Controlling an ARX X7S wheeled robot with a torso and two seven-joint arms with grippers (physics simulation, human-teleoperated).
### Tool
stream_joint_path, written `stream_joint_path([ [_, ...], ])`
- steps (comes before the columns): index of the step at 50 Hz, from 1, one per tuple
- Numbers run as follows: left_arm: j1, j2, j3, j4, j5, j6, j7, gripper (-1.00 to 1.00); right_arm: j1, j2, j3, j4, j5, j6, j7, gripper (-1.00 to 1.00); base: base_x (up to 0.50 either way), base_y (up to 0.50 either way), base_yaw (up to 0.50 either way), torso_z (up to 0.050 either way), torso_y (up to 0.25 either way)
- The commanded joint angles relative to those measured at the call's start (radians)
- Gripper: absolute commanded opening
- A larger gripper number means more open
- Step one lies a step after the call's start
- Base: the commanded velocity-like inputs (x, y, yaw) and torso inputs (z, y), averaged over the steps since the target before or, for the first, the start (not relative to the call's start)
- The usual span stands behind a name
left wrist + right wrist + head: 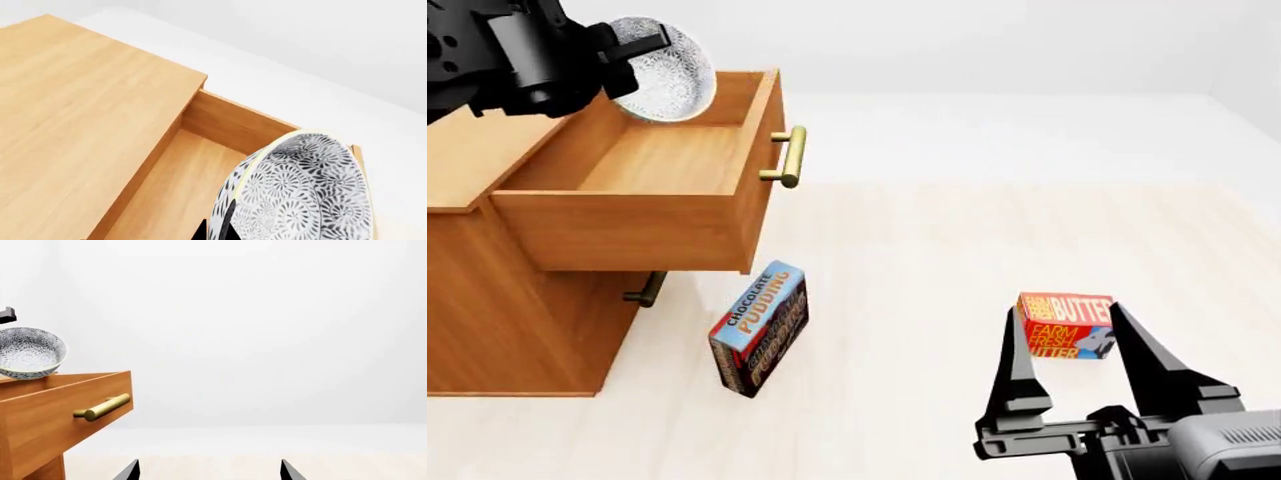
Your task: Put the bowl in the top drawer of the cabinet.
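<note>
The left pincer [627, 55] is clamped on the bowl [667, 68], holding it tilted above the far end of the open top drawer [647, 160] of the cabinet [494, 300]. Lowering and release remain. The right pincer [1081, 350] hangs spread apart, idle.

Floor [961, 250]: cabinet [494, 310], pudding box [759, 327], butter box [1065, 325].

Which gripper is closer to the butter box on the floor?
The right. The right gripper hovers open just in front of the butter box, while the left gripper is far off, holding the bowl over the top drawer.
</note>
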Motion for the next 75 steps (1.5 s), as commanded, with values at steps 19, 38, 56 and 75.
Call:
stream_joint_path([
  [19,0.092,0.183,0.069,-0.261,0.114,0.062,0.077,-1.0,-0.021,0.011,-0.003,-0.012,-0.004,-0.009,0.01,1.0,0.0,0.0,0.0,0.001,0.0],
  [38,0.159,0.218,0.158,-0.314,0.179,0.101,0.04,-1.0,-0.034,0.025,-0.003,-0.037,0.003,-0.01,0.015,1.0,0.0,0.0,0.0,0.0,0.001],
  [56,0.202,0.202,0.231,-0.315,-0.065,0.134,0.08,-1.0,-0.036,0.028,-0.013,-0.041,-0.006,-0.013,0.019,1.0,0.0,0.0,0.0,0.0,0.001],
  [75,0.201,0.201,0.537,-0.315,-0.482,0.18,0.156,1.0,-0.033,0.027,-0.025,-0.031,-0.014,-0.016,0.021,1.0,0.0,0.0,0.0,0.0,0.0],
])
